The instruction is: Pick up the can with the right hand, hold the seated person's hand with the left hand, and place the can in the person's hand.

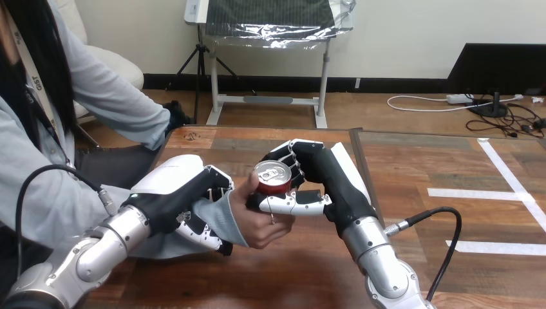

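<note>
A red can (273, 178) with a silver top stands upright in the person's hand (257, 219), which is held thumb up over the table's middle. My right hand (313, 172) is shut on the can, fingers curled round its far side and thumb along its near side. My left hand (188, 199) is curled round the person's wrist at the sleeve, thumb along its near side and fingers round its far side. The person's fingers wrap the can's lower part.
The wooden table (302, 270) reaches its right edge near my right forearm. The person sits at the view's left, their arm reaching across the table's left part.
</note>
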Motion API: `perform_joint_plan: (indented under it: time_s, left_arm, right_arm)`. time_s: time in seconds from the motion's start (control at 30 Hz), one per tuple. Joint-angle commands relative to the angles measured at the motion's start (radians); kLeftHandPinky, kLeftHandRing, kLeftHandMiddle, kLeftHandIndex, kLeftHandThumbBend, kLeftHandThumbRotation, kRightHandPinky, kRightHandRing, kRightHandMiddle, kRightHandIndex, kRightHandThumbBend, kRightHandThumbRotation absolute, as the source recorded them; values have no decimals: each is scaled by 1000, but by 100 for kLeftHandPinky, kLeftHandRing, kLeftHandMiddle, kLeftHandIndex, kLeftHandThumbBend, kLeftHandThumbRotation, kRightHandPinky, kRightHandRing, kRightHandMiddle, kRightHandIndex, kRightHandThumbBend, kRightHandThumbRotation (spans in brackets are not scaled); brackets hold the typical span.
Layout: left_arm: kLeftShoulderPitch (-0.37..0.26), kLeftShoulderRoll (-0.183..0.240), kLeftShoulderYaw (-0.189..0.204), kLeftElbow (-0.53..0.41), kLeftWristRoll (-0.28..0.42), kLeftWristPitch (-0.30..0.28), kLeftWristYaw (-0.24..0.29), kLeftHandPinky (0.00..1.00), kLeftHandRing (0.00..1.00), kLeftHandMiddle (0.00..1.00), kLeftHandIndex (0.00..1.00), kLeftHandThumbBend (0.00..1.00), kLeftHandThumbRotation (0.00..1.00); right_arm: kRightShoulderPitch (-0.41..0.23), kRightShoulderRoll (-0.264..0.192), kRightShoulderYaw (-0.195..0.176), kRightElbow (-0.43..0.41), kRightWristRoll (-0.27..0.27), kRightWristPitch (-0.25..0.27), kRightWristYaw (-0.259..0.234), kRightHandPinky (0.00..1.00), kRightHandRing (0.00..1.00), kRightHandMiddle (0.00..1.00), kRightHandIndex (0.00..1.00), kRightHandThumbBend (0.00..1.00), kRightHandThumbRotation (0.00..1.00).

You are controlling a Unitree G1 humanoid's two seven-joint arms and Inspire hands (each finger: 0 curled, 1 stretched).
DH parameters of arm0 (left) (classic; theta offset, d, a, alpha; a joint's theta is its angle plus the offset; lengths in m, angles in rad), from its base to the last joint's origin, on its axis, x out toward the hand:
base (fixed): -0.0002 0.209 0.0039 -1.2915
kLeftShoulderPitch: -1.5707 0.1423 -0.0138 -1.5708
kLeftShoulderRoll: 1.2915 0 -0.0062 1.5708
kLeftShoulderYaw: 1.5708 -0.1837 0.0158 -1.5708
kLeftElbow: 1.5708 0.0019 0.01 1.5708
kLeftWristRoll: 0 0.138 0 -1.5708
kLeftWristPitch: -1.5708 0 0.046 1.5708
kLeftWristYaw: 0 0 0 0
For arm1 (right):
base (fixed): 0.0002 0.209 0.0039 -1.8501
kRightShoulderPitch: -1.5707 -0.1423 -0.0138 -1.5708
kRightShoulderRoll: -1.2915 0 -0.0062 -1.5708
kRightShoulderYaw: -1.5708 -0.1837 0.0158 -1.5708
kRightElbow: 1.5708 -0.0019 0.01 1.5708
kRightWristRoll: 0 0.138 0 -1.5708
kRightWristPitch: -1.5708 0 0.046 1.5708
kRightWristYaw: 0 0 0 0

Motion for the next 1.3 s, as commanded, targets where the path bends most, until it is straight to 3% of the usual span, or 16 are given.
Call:
perform_joint_plan:
  time_s: [0.0, 1.27]
  left_arm:
    - [-78, -48, 7, -30, -42, -50, 9, 25, 30, 37, 41, 76, 0]
    - [-75, -48, 8, -23, -73, -65, -13, 25, 30, 37, 40, 79, 0]
  right_arm:
    - [-57, 6, -11, -59, 12, -9, -17, 34, 39, 47, 51, 79, 0]
    - [-31, 7, -15, -126, 34, 9, 7, 34, 40, 48, 52, 78, 0]
